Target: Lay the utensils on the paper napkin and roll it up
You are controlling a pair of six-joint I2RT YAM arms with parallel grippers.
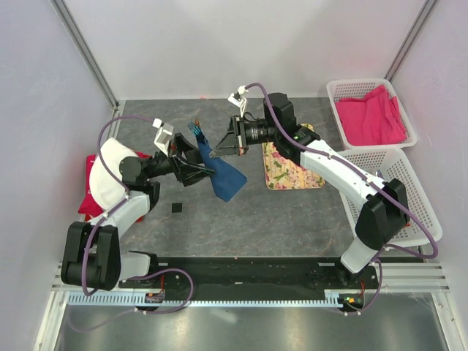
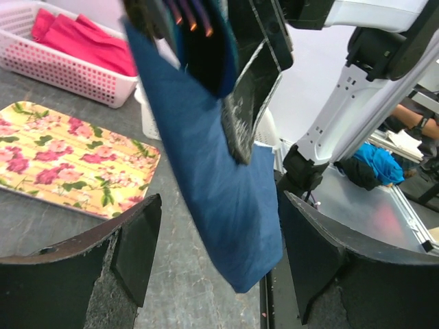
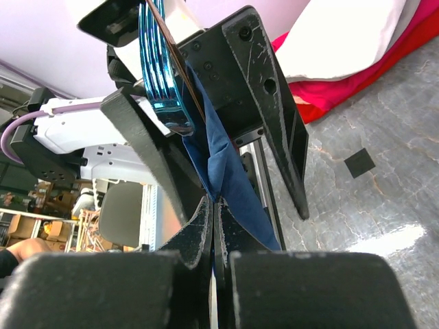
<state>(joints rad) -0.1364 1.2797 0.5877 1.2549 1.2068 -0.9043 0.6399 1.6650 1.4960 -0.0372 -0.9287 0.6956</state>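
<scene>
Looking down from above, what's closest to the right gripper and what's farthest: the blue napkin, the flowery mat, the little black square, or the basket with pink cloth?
From the right gripper:
1. The napkin, pinched in it, hanging at centre.
2. The mat, just to its right.
3. The black square, nearer the left arm.
4. The basket, far right corner.

Dark blue napkin (image 1: pixel 223 179), center-left of the top view, is lifted off the counter (image 1: pixel 292 212). It is folded around the utensils and hangs down to a loose lower corner. Its fold is pinched in the right claw (image 3: pixel 214 205). Utensils (image 1: pixel 195 128): a bright-blue fork and a thin brown piece, bunched together, ends poking out of the napkin's upper end.
</scene>
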